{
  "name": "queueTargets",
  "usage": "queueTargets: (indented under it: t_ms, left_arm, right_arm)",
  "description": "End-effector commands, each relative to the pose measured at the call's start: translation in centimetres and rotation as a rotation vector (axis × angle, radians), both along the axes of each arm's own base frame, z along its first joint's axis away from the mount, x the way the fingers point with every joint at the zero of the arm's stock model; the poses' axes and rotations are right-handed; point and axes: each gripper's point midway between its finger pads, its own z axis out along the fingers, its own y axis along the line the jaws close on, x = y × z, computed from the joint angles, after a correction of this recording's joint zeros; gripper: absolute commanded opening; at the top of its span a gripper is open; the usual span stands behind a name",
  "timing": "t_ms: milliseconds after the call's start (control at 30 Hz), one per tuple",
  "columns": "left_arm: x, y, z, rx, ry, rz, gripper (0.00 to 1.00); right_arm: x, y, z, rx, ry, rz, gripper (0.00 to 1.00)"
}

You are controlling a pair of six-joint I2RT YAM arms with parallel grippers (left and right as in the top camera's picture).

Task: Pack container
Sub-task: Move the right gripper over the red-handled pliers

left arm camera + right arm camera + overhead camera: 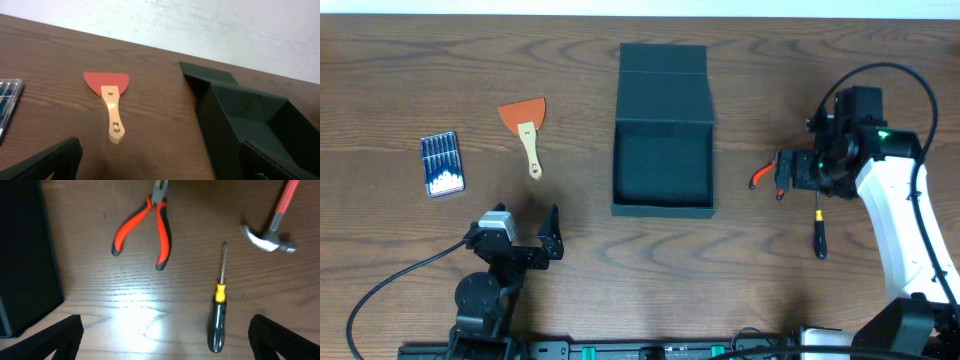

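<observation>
Container sits mid-surface, open and empty, with its mouth facing up. With the lid laid back flat on the far side, its long axis runs from the near edge toward the far edge, hinge end pointing away from the robot. The tools lie well apart on either side of it.

Right fingers hover above the tool group to the right of the container, spread wide with nothing between them. Left fingers are well above the surface near the front edge, just as wide and also empty, facing the scraper and the container's left wall.

Nothing is packed yet, so the step in hand looks like the first pick, on the right side. Below the right wrist lie a hammer, pliers and a screwdriver. The screwdriver and pliers are nearest the gap, but which one is meant I cannot tell.

The next move calls for centring over one handle, turning so the fingers cross its long axis, then lowering and closing. A small bit case waits far left.
</observation>
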Motion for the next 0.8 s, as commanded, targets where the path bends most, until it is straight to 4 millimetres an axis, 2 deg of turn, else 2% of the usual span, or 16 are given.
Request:
queueTargets:
  t_ms: [0,267,533,767]
  left_arm:
    - [-0.2,-0.1,-1.2,0.004,0.038,-0.005,0.99]
    - [-0.2,-0.1,-1.2,0.004,0.038,-0.005,0.98]
    - [-0.2,-0.1,-1.2,0.004,0.038,-0.006,0.99]
    - [-0.2,-0.1,-1.2,0.004,0.038,-0.006,0.99]
  right_arm:
    - [-0.7,-0.7,-1.5,-0.016,0.029,0.007,0.99]
    - [-0.8,-1.9,-4.3,-0.005,0.078,-0.01,0.99]
    - [0.0,-1.7,-7.5,0.026,0.136,-0.008,0.99]
    - [0.9,-1.4,-8.3,0.046,0.12,-0.003,0.99]
